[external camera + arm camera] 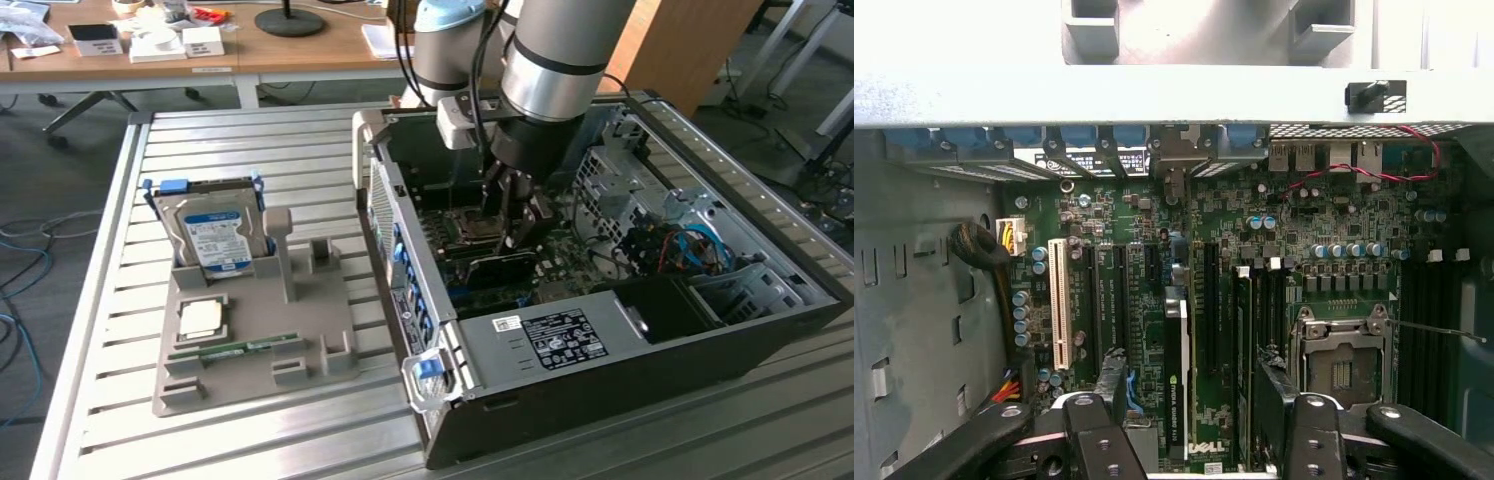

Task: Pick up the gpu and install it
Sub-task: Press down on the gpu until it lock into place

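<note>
From the wrist view we see the claw (1189,420) with its two dark fingers (1109,385) spread wide apart, released and gripping nothing. Between them stands the gpu (1176,370), edge-on and upright in a slot of the motherboard (1254,260), its thin dark board running away from the claw towards the rear wall of the case. The fingers flank the card on either side; whether they touch it we cannot tell. Just beside the card lie the other expansion slots, among them a long white slot (1060,305), and on its other side sits the open processor socket (1341,365) with its metal frame. Further on, a red wire (1374,172) loops near the back of the board.

In the exterior view the arm (554,60) reaches straight down into the open computer case (627,340), which lies on its side on the slatted metal bench (240,140). Well apart, towards the exterior view's left, a grey holder tray (254,350) carries a hard drive (214,240) standing upright, a processor chip (202,318) and a narrow green RAM stick (250,347). Beyond the bench stands a wooden desk (267,50)
</note>
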{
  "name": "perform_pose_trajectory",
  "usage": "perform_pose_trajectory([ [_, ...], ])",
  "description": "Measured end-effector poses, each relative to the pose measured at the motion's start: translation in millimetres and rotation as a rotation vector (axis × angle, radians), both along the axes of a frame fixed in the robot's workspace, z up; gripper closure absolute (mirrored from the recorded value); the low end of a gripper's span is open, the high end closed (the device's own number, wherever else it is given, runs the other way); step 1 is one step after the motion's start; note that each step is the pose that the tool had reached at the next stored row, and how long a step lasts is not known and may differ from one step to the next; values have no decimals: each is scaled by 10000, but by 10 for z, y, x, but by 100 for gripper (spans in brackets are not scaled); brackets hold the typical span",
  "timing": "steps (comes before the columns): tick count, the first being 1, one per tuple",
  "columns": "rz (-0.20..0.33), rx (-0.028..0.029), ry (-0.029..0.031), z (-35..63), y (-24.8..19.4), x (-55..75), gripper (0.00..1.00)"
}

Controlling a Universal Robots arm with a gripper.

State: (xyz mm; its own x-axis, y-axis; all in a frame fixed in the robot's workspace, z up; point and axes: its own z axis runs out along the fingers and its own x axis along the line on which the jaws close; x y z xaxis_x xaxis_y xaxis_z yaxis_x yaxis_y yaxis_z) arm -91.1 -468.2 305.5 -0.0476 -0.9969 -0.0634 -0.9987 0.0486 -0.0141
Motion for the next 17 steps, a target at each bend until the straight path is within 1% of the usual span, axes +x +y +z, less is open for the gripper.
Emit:
perform_pose_trajectory([
  [1,0,0,0,0,0,0,38],
  [3,0,0,0,0,0,0,51],
  [5,0,0,0,0,0,0,51],
  [9,0,0,0,0,0,0,74],
  [10,1,0,0,0,0,0,74],
  [12,0,0,0,0,0,0,85],
  [13,0,0,0,0,0,0,85],
  [14,-1,0,0,0,0,0,89],
  [17,0,0,0,0,0,0,89],
])
